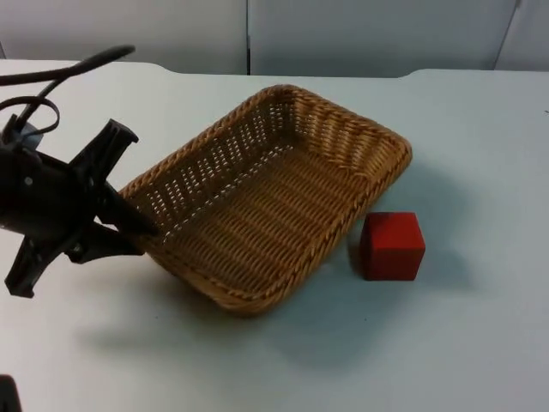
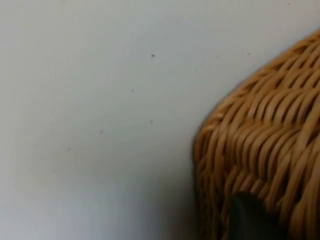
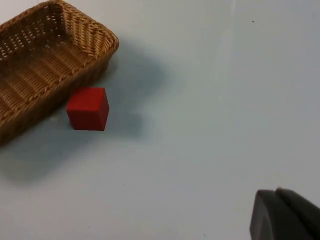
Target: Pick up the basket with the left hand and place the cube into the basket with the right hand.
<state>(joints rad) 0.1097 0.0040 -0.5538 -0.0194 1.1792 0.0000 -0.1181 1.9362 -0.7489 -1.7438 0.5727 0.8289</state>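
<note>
The wicker basket (image 1: 257, 215) is empty and hangs tilted just above the white table, casting a shadow beneath it. My left gripper (image 1: 137, 227) is shut on the basket's left rim. In the left wrist view the weave (image 2: 265, 150) is close up, with a black fingertip (image 2: 250, 215) against it. The red cube (image 1: 392, 246) rests on the table just off the basket's right side, apart from it. The right wrist view shows the cube (image 3: 88, 108) beside the basket (image 3: 45, 45). My right gripper (image 3: 282, 215) hovers well away from both and holds nothing.
White table (image 1: 480, 129) stretches right of the cube and in front of the basket. A grey partition wall (image 1: 360, 34) closes off the far edge.
</note>
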